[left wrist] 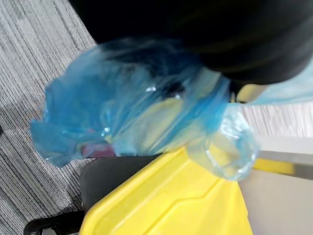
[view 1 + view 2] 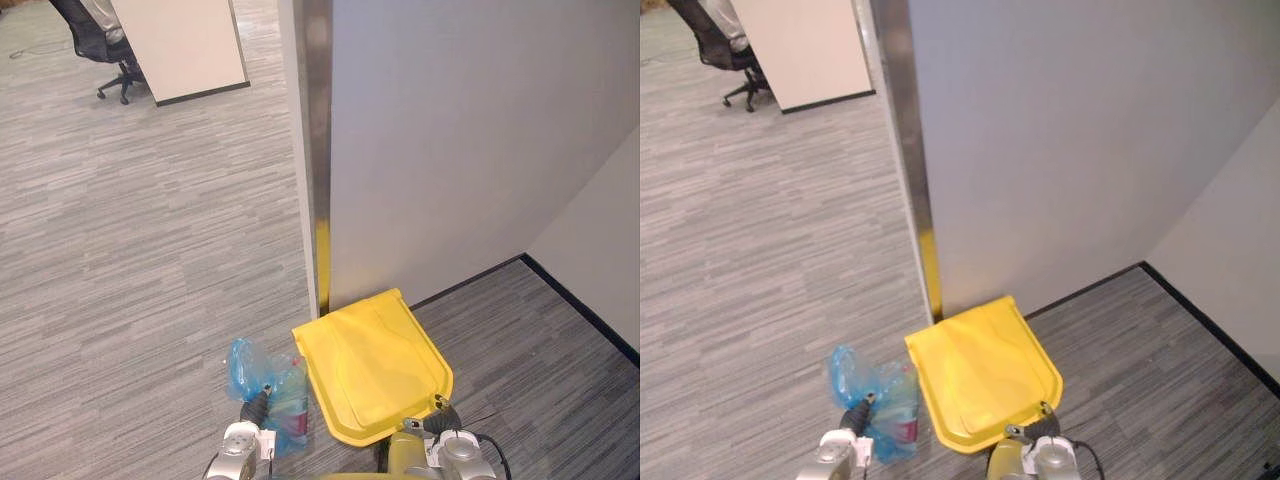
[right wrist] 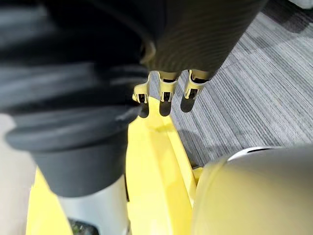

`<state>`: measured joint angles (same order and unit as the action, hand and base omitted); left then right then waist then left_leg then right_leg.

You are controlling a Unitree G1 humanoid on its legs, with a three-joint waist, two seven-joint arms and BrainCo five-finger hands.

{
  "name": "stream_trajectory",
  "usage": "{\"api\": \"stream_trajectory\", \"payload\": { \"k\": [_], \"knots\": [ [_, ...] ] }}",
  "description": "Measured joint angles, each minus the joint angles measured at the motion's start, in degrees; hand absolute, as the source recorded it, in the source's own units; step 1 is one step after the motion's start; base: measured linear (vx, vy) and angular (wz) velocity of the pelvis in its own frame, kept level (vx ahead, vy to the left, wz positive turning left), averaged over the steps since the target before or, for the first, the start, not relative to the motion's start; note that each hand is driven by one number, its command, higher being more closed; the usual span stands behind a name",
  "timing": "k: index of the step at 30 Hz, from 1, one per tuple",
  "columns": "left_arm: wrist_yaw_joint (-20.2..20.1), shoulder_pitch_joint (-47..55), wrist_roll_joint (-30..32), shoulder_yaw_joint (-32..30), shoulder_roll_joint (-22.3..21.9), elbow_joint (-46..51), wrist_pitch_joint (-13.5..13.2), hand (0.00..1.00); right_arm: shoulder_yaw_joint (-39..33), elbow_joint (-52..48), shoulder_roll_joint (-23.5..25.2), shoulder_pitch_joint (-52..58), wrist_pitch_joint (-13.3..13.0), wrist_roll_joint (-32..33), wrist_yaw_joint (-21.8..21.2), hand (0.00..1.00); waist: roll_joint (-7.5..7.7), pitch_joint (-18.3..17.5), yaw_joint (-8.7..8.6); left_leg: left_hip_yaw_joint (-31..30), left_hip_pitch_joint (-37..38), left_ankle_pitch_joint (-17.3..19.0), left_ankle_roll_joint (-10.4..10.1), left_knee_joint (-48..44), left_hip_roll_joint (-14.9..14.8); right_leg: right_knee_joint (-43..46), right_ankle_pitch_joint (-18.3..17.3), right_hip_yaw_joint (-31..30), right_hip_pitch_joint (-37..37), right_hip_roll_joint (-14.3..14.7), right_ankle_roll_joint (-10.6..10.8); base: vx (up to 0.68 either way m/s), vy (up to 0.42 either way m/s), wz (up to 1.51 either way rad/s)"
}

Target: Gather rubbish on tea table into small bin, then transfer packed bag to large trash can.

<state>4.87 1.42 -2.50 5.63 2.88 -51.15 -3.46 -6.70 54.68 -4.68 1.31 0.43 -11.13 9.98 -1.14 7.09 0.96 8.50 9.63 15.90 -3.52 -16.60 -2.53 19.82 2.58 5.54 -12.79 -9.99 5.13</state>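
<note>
Lower centre, the right hand (image 3: 166,98), fingers straight, meets the yellow plastic lid (image 2: 375,365): raise it fully. The blue translucent bag (image 2: 283,395) hides the grip of the left hand (image 2: 254,407).

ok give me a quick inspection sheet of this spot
surface: grey carpet
job's things: blue bag of rubbish beside yellow bin lid
clutter: nothing seen
robot hands: left robot hand at the bag's top; right robot hand open, touching the lid's rim
cables: maybe a thin cable on the floor by the chair
surroundings: wall, office chair, white panel
</note>
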Motion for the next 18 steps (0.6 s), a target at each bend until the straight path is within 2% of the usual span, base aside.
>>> {"api": "stream_trajectory", "payload": {
  "k": [1,2,3,4,5,6,7,8,9,10,11,12,13,14,16,18],
  "knots": [
    [0.00,-0.06,-0.03,-0.04,-0.15,0.29,-0.10,1.00,0.01,-0.27,0.41,-0.20,-0.08,0.20,-0.05,0.00,-0.28,-0.04,0.67,0.18,-0.08,-0.56,0.63,0.41,0.27,3.18,-2.09,-0.93,-0.58,-0.40,0.41,-0.13,0.070,0.34],
    [-0.02,-0.37,-0.02,-0.06,0.24,0.84,0.06,1.00,-0.21,-1.78,1.24,0.58,-0.29,0.68,0.01,0.00,0.65,0.25,-0.23,-0.02,-0.83,-0.60,0.73,0.40,0.87,13.75,-8.22,-2.10,-1.44,-0.97,0.36,-0.09,0.016,0.78],
    [0.01,-0.44,-0.02,-0.12,0.86,1.28,0.06,1.00,-0.41,-1.95,2.03,1.05,-0.41,1.03,-0.09,0.00,2.33,0.20,-0.49,-0.70,-1.51,-0.59,0.75,0.25,1.44,20.55,-11.87,-3.31,-1.22,-1.00,0.23,-0.10,-0.025,0.99],
    [-0.02,-0.35,-0.03,-0.17,1.28,1.51,0.09,1.00,-0.40,-1.31,2.49,1.24,-0.54,1.04,-0.13,0.00,3.48,-0.14,-0.49,-1.36,-2.20,-0.59,0.75,0.02,1.98,22.63,-12.87,-3.64,-1.23,-1.15,0.16,-0.08,-0.054,0.80],
    [-0.04,-0.09,-0.06,-0.60,1.81,1.78,0.46,1.00,-0.36,0.25,2.44,1.37,-0.55,1.04,-0.29,0.00,4.61,-0.87,-0.21,-1.95,-3.85,-0.88,1.25,-0.96,2.96,18.54,-12.25,-3.79,-1.14,-0.64,1.12,-0.14,-0.030,0.30],
    [-0.14,0.45,-0.07,-0.93,1.10,1.74,0.83,1.00,-0.45,1.09,1.73,0.42,-0.57,1.04,-0.33,0.00,1.76,-1.27,1.52,-1.05,-5.61,-2.74,2.86,1.02,0.60,8.96,-11.48,-5.24,3.32,1.93,2.57,-0.16,-0.016,0.01],
    [-0.37,0.47,-0.08,-1.38,0.86,2.17,0.88,1.00,-0.57,1.36,1.67,-0.17,-0.50,1.05,-0.33,0.00,1.30,-1.04,1.91,-0.10,-5.93,-3.02,2.61,1.67,0.04,10.29,-12.77,-6.12,3.10,2.34,2.40,-0.13,-0.007,-0.09],
    [-0.30,0.14,-0.21,-1.97,0.75,2.93,0.88,1.00,-1.00,1.66,1.81,-1.11,-0.42,1.08,-0.35,0.00,1.84,-0.22,1.82,0.06,-6.28,-3.24,2.24,1.85,0.61,17.69,-15.42,-6.72,2.90,2.21,3.29,-0.11,-0.098,-0.03],
    [-0.09,0.00,-0.64,-2.34,1.59,3.67,0.98,1.00,-0.65,3.15,2.05,-1.93,-0.37,1.13,-0.35,0.00,3.60,-0.31,2.42,0.06,-9.06,-3.26,2.28,0.95,2.19,13.23,-18.65,-8.68,5.87,1.59,2.04,-0.12,-0.113,-0.18],
    [-0.04,0.00,-1.15,-2.46,2.03,3.77,1.14,1.00,0.29,3.54,1.72,-2.99,-0.25,1.15,-0.33,0.00,3.09,-0.06,2.76,0.60,-10.90,-3.27,2.27,-0.11,2.01,9.60,-19.06,-9.16,5.81,1.75,1.85,-0.21,-0.144,-0.48],
    [-0.02,-0.15,-1.62,-2.35,1.95,3.79,1.26,1.00,0.86,3.13,1.34,-4.45,-0.45,1.17,-0.28,0.00,1.65,0.69,2.59,0.69,-13.03,-3.67,1.84,-0.87,1.27,4.41,-18.36,-8.91,6.87,2.42,0.76,-0.18,-0.066,-0.47],
    [-0.03,-0.21,-1.75,-2.31,1.97,3.80,1.25,1.00,0.82,2.95,1.21,-4.75,-0.46,1.22,-0.22,0.00,1.28,1.00,2.48,0.62,-13.43,-3.69,1.80,-0.86,1.03,2.52,-18.22,-8.83,7.34,2.66,0.52,-0.21,-0.077,-0.30],
    [0.01,-0.62,-2.17,-2.24,1.85,3.76,1.27,1.00,0.73,2.54,0.75,-4.82,-0.46,1.86,-0.03,0.00,0.22,2.19,1.99,0.37,-13.66,-3.71,1.72,-0.83,0.32,-1.44,-17.68,-8.20,9.07,3.17,-0.36,-0.21,-0.079,-0.03],
    [-0.02,-0.64,-2.22,-1.41,1.69,3.77,1.25,1.00,0.70,2.52,0.04,-4.04,-0.47,2.32,0.09,0.00,-0.89,3.02,1.68,-0.08,-13.58,-4.19,0.89,-0.97,-0.77,-3.29,-15.94,-7.27,10.33,4.13,-1.02,-0.21,-0.077,0.04],
    [0.03,-0.48,-2.23,-0.31,1.84,3.89,1.12,1.00,0.69,2.59,-0.29,-3.04,-0.41,2.67,0.30,0.00,-1.13,3.45,1.45,-0.46,-13.70,-4.91,-0.20,-0.89,-2.14,-4.35,-14.64,-6.41,10.76,5.29,-2.08,-0.22,-0.086,0.08],
    [0.04,0.36,-2.22,0.10,2.10,3.83,1.12,1.00,0.53,2.58,-0.19,-2.03,-0.39,2.80,0.41,0.00,-0.22,3.55,1.10,-1.64,-14.73,-7.08,-0.90,0.17,-2.08,-4.05,-14.16,-5.48,9.12,5.14,-2.92,-0.26,-0.090,0.17]
  ]
}}
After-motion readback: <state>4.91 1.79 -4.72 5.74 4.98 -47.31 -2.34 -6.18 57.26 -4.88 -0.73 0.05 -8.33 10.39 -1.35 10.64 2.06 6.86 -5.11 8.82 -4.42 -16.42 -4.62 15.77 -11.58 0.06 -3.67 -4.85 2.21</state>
